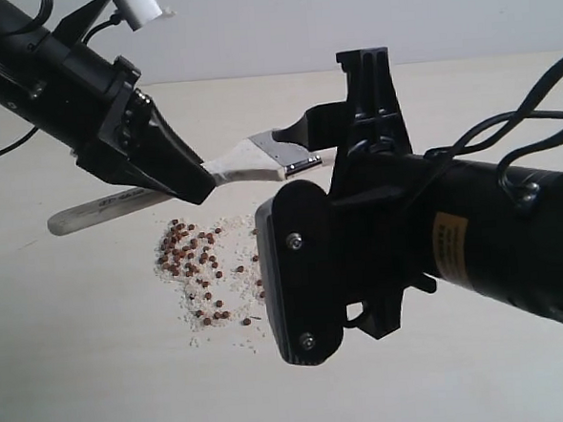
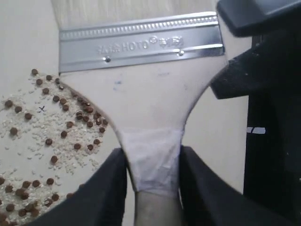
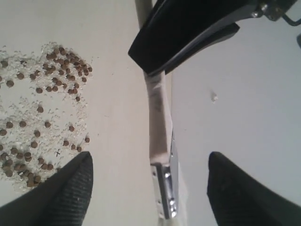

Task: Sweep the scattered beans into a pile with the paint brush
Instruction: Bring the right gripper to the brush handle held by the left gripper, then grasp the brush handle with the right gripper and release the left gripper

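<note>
My left gripper is shut on the paint brush, at the taped neck of its handle. The handle's end sticks out behind the gripper. My right gripper is open, its two fingers standing either side of the silver ferrule without touching it. The bristles are mostly hidden. The beans lie with pale grit in a loose patch beside the brush, denser at one end.
The pale tabletop spreads around the patch. The right arm's bulky black wrist housing hangs over the patch's right edge and hides part of it. Black cables trail from the right arm.
</note>
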